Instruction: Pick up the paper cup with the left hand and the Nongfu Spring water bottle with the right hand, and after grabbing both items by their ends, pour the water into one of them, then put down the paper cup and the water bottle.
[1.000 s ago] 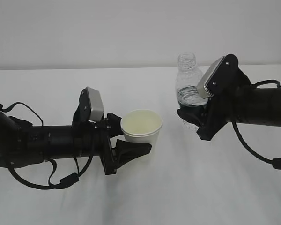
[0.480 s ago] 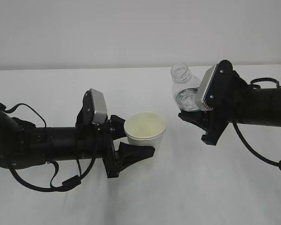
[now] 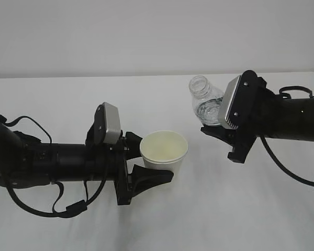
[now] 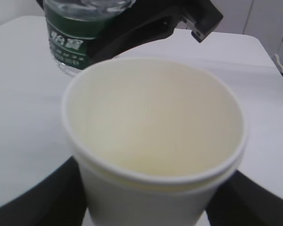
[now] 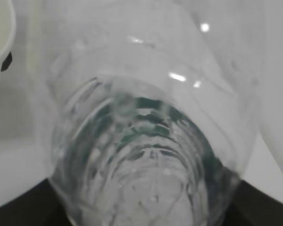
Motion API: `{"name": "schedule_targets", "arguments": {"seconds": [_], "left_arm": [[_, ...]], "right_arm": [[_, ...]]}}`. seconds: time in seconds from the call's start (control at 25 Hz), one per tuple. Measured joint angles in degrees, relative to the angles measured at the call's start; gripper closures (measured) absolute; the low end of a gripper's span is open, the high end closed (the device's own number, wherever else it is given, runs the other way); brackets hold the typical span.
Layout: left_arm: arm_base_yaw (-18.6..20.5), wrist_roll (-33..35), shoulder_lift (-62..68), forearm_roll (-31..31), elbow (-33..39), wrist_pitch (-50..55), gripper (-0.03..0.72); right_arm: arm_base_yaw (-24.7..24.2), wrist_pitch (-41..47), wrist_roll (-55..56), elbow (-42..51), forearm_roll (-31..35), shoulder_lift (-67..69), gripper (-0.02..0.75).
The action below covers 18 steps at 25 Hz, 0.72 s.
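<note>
Left end effector (image 3: 146,162) clamped around one paper cup (image 3: 164,153), right end effector (image 3: 220,135) gripping one tilted Nongfu Spring water bottle (image 3: 205,102), above white counter (image 3: 199,209).

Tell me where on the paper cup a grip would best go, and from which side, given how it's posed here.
Low on the wall of the paper cup, coming in level from its left. It stands upright, tapers downward and its mouth must stay open for the tilted bottle. That is where the left gripper has it: one black finger on each side, well below the rolled rim.
</note>
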Motion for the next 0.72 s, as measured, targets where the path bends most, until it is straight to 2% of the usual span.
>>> {"name": "schedule_targets", "arguments": {"seconds": [0.24,0.72], "left_arm": [[0.0,2.5,0.0,0.0,0.0,0.0,0.19],[-0.4,2.9,0.0,0.0,0.0,0.0,0.193]], "right_arm": [[0.0,0.1,-3.2,-0.1,2.2,0.0,0.282],[0.0,0.2,-12.7,-0.1,6.2,0.0,0.282]]}}
